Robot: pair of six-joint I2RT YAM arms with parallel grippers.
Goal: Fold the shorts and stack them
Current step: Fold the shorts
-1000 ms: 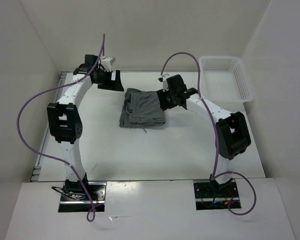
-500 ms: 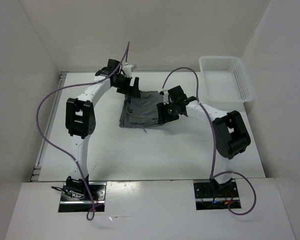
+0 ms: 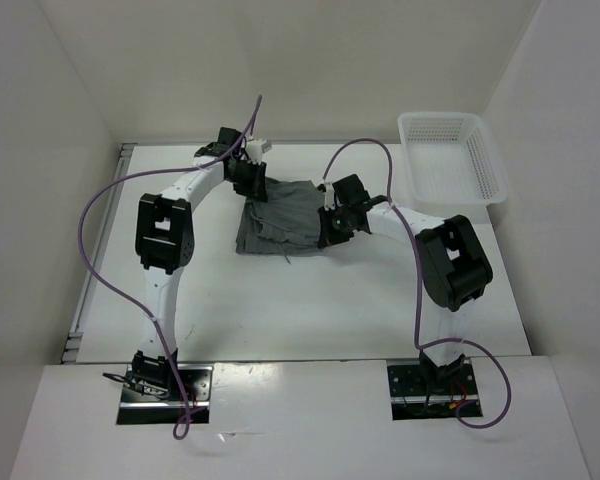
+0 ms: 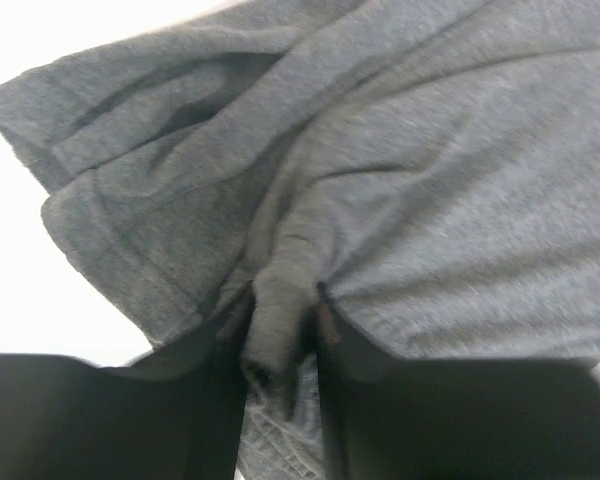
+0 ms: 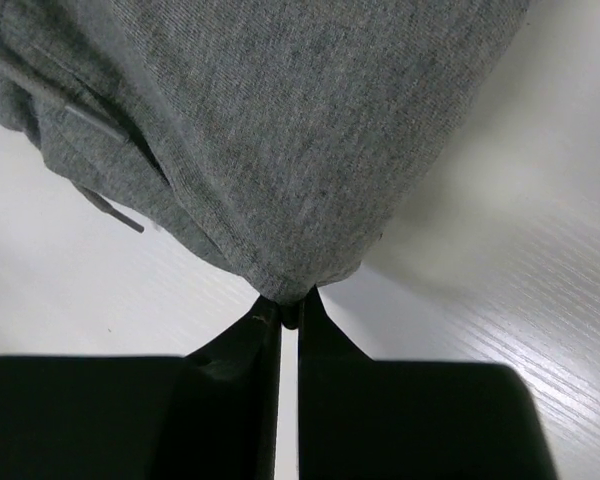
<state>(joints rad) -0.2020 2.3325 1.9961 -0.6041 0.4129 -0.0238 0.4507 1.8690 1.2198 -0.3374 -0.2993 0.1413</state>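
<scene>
Shorts, grey, are spread on table; far-left fold is clamped by left claw, right edge by right claw.

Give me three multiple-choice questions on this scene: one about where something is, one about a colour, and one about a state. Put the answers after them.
1. Where does the white mesh basket stand?
A. at the far right corner of the table
B. between the two arm bases
C. at the near left corner

2. What colour are the shorts?
A. white
B. grey
C. blue

3. What state is the right gripper in?
A. open above the basket
B. shut on an edge of the shorts
C. shut on nothing

Answers:
1 A: the top view shows it at the far right corner.
2 B: the fabric is plain grey in every view.
3 B: the right wrist view shows the fingers closed with the fabric's edge pinched between them.
</scene>
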